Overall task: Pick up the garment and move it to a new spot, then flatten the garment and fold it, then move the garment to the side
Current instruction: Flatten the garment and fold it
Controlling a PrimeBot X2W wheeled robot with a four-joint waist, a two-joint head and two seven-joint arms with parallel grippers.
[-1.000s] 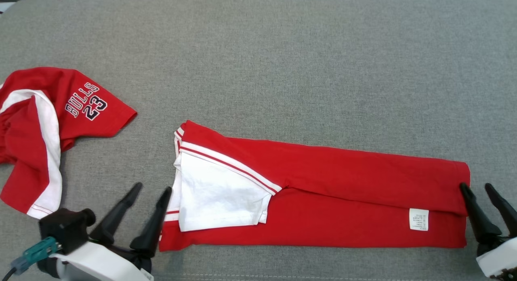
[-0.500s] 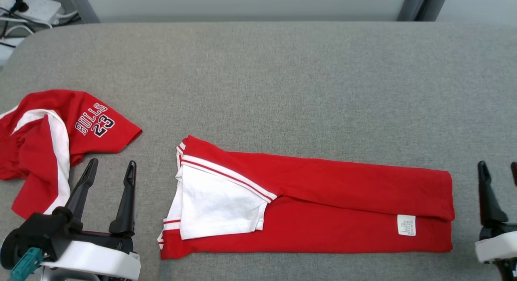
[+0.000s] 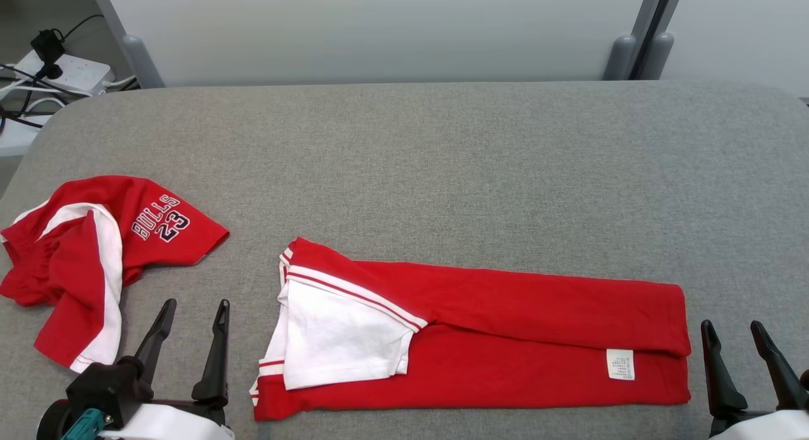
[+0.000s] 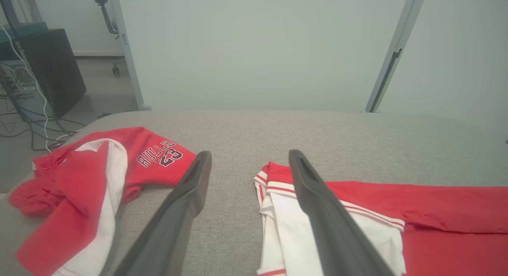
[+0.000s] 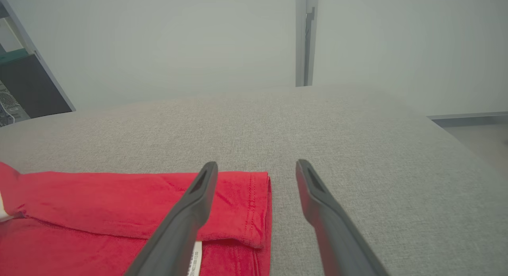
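The garment (image 3: 505, 339) is a red shirt with a white sleeve, folded into a long band across the near part of the grey table; it also lies at the lower right of the left wrist view (image 4: 436, 216) and the lower left of the right wrist view (image 5: 119, 212). My left gripper (image 3: 194, 309) hangs open just left of its sleeve end, holding nothing; in the left wrist view the left gripper (image 4: 248, 159) frames bare cloth-covered table. My right gripper (image 3: 733, 329) stands open just right of the hem end, empty; its wrist view has the right gripper (image 5: 256, 167) astride the hem edge.
A second red and white garment (image 3: 95, 250) printed "BULLS 23" lies crumpled at the table's left edge. The grey padded table (image 3: 442, 162) stretches back to a pale partition. Cables and a power strip (image 3: 57, 73) sit on the floor at the far left.
The head camera has tilted up, so the whole scene sits lower and the back wall shows. Both grippers have drawn back from the garment's ends, staying open.
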